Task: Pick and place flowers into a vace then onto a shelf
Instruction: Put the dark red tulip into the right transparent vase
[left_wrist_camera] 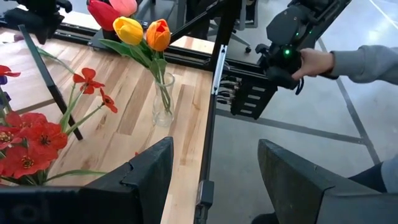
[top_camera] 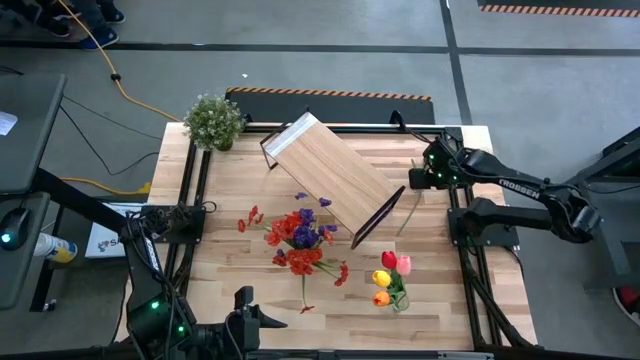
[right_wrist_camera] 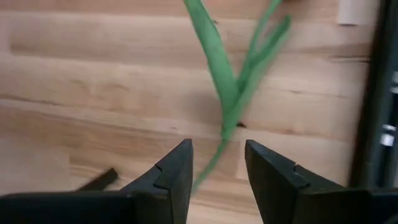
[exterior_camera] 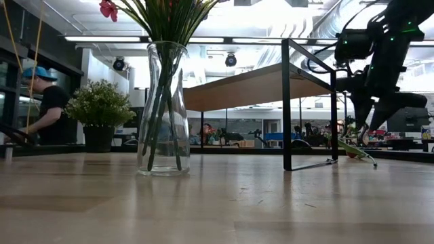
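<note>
A green-stemmed flower (right_wrist_camera: 227, 81) lies flat on the table just right of the shelf (top_camera: 330, 175), which stands askew mid-table. My right gripper (right_wrist_camera: 217, 158) hangs low over the stem's end, pointing steeply down, open, one finger on each side of the stem (top_camera: 408, 212); whether they touch it, I cannot tell. Red and purple flowers (top_camera: 300, 240) stand in a tall clear vase (exterior_camera: 163, 102). Tulips (left_wrist_camera: 140, 28) stand in a small glass vase (left_wrist_camera: 163, 99). My left gripper (left_wrist_camera: 214, 168) waits open above the table's near edge.
A bushy potted plant (top_camera: 213, 120) stands at the far left corner. The shelf's black frame leg (exterior_camera: 286, 102) is close to my right gripper (exterior_camera: 363, 139). Beyond the table a person's hand (left_wrist_camera: 317, 62) holds a control arm. Bare wood lies between the two vases.
</note>
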### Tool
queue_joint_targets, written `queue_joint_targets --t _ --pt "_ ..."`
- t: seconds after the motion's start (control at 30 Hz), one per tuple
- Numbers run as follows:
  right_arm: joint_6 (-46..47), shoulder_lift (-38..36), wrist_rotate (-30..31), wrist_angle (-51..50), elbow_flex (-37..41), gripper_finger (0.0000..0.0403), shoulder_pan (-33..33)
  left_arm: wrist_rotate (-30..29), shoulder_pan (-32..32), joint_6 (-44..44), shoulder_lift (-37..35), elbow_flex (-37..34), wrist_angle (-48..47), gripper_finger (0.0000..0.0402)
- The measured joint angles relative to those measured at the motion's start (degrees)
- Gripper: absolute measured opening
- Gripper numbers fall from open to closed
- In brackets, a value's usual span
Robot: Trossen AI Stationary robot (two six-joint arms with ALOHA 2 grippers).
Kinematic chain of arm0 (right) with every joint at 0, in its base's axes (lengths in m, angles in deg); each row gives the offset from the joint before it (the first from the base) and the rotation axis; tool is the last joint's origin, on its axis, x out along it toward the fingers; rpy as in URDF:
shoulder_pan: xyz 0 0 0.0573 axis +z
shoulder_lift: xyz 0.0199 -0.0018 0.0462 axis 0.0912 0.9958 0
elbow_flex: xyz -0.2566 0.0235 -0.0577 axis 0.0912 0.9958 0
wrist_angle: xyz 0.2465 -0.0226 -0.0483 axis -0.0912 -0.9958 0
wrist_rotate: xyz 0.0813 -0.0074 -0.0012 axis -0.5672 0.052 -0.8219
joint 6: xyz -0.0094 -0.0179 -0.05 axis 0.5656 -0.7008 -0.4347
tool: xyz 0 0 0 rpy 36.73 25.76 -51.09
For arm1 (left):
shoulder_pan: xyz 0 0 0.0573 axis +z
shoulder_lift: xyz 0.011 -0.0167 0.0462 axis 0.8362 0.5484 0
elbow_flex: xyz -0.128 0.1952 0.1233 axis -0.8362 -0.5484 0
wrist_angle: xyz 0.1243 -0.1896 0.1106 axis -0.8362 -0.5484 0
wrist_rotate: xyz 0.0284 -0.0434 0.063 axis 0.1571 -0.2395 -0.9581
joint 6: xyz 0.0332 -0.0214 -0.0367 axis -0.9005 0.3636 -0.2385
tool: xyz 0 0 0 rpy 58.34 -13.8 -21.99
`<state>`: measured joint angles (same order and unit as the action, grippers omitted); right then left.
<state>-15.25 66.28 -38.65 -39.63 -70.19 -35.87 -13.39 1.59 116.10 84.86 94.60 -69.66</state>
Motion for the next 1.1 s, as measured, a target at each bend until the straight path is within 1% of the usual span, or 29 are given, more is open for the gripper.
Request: queue_joint_targets --t 0.23,0.57,0.8,0.93,1.1 --pt "3.55 0.04 -1.12 7.94 3.34 0.0138 0.02 -0.1 0.0 0.0 0.0 0.0 0.01 0.0266" --pt "3.41 0.04 1.11 7.82 7.75 0.0138 0.0 -0.25 0.0 0.11 -0.02 0.0 0.04 0.0266" --pt "4.51 0.17 1.47 9.82 8.58 0.0138 0.0 -0.72 0.02 0.09 -0.02 0.0 -0.01 0.0266" --pt "4.5 2.76 -0.77 13.74 8.58 0.0138 0.0 -1.38 0.02 0.0 -0.02 0.0 -0.01 0.0266" --pt "2.33 9.88 -3.13 17.09 8.56 0.0138 0.0 -1.64 0.02 0.0 -0.02 0.0 -0.01 0.0266"
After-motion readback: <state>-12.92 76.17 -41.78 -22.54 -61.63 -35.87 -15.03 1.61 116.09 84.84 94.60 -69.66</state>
